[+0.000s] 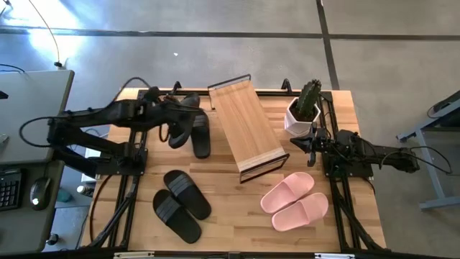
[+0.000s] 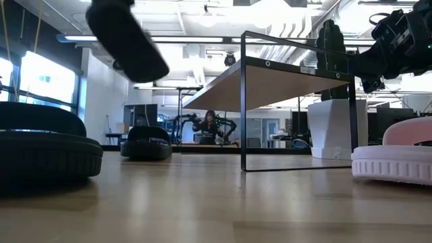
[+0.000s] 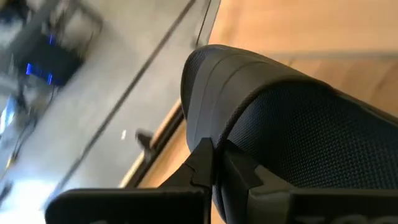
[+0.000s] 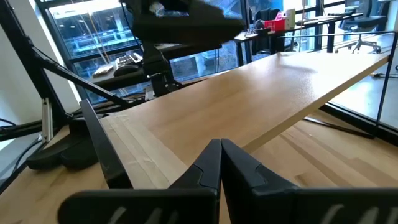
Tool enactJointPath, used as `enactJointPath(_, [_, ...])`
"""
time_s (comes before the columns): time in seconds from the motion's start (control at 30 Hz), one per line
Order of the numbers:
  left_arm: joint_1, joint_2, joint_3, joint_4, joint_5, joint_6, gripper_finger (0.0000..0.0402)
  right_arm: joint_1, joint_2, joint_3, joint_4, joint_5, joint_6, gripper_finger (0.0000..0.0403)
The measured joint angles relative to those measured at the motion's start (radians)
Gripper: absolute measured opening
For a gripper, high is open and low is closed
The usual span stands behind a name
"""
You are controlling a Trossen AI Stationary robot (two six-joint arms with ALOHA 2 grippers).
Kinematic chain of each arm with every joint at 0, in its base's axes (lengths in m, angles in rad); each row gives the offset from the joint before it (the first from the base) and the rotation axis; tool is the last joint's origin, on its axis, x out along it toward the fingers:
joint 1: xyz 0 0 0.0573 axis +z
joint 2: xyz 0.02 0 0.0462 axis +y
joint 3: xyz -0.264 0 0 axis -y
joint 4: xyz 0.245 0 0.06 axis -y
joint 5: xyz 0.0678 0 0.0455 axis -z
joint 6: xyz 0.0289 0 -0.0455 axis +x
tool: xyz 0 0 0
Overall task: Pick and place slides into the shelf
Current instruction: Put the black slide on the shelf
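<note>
High view shows you the left gripper (image 1: 175,115) clamped on a matte black slide (image 1: 185,124) tilted off the table, while the right gripper (image 1: 310,142) waits closed, empty.

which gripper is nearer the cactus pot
Right. The right gripper sits just in front of the pot; the left gripper is across the shelf, holding a black slide.

Black slides (image 1: 180,205); pink slides (image 1: 295,202)
</note>
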Motion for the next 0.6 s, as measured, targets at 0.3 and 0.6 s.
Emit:
enactJointPath(0.3, [-0.124,-0.043,0.045,0.208,0.157,0.355,0.0001,0.000,0.000,0.000,0.003,0.000,0.000,0.0000])
enactJointPath(0.6, [-0.144,-0.024,0.045,0.392,0.443,0.754,0.0001,0.000,0.000,0.000,0.003,0.000,0.000,0.0000])
